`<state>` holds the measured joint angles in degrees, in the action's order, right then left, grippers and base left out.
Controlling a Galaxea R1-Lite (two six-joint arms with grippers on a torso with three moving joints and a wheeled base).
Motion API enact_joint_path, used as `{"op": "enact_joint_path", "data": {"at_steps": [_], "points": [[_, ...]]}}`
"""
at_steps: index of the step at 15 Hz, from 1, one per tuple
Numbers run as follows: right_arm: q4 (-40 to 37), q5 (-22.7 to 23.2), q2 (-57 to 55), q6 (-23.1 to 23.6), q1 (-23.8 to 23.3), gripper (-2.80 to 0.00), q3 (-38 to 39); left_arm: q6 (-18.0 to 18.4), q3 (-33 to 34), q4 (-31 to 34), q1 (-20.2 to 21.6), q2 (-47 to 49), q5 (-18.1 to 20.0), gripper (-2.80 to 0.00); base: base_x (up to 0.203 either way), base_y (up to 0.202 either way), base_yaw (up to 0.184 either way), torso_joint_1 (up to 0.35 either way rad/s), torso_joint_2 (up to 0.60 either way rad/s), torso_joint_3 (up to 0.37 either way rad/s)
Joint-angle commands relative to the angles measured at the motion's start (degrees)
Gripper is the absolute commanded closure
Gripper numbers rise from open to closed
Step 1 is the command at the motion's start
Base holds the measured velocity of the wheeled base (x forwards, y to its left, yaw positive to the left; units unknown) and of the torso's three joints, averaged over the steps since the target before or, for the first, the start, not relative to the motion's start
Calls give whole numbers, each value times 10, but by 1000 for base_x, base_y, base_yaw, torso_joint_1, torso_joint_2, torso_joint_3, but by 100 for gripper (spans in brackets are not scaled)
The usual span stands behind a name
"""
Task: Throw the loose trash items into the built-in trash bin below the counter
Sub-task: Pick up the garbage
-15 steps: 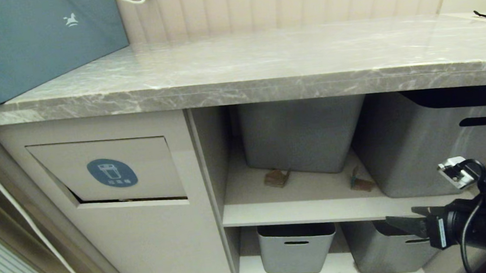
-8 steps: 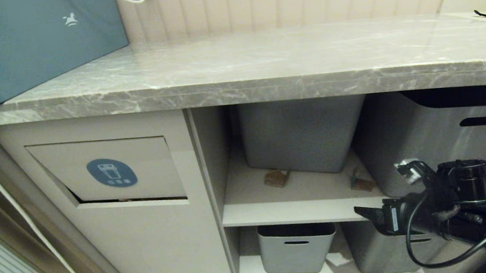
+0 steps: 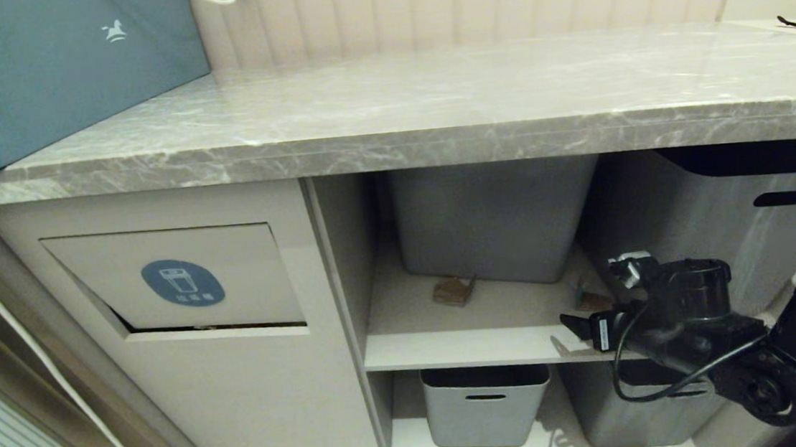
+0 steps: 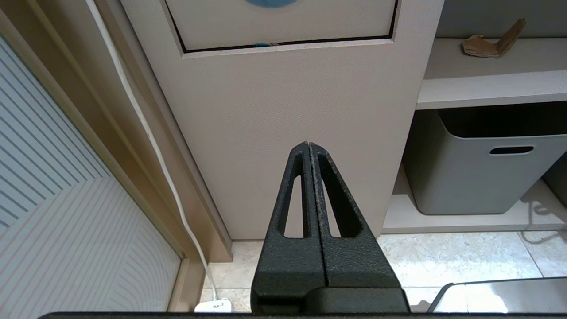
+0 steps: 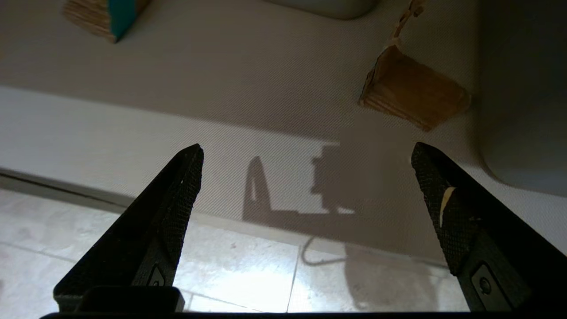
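R gripper: jaws wide apart, empty, at shelf edge
Scrap w/ teal patch: on shelf (beside folded chunk)
L gripper: pressed together, parked

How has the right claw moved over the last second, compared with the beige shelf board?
Yes. The right claw has moved leftward and downward, reaching the front edge of the beige shelf board, jaws open.
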<state>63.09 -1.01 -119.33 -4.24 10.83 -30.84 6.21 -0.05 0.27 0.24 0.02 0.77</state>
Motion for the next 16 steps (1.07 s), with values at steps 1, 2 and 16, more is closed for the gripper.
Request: {"op": "enact_joint_path", "data": {"at_steps": [1, 2, 16], "points": [[13, -13, -39, 13, 1, -280, -15, 0, 0, 0, 0, 0, 0, 0, 0, 0, 0, 0, 0, 0], [14, -23, -48, 18, 1, -280, -30, 0, 0, 0, 0, 0, 0, 0, 0, 0, 0, 0, 0, 0], [14, -111, -150, 59, -2, -280, -214, 0, 0, 0, 0, 0, 0, 0, 0, 0, 0, 0, 0, 0]]}}
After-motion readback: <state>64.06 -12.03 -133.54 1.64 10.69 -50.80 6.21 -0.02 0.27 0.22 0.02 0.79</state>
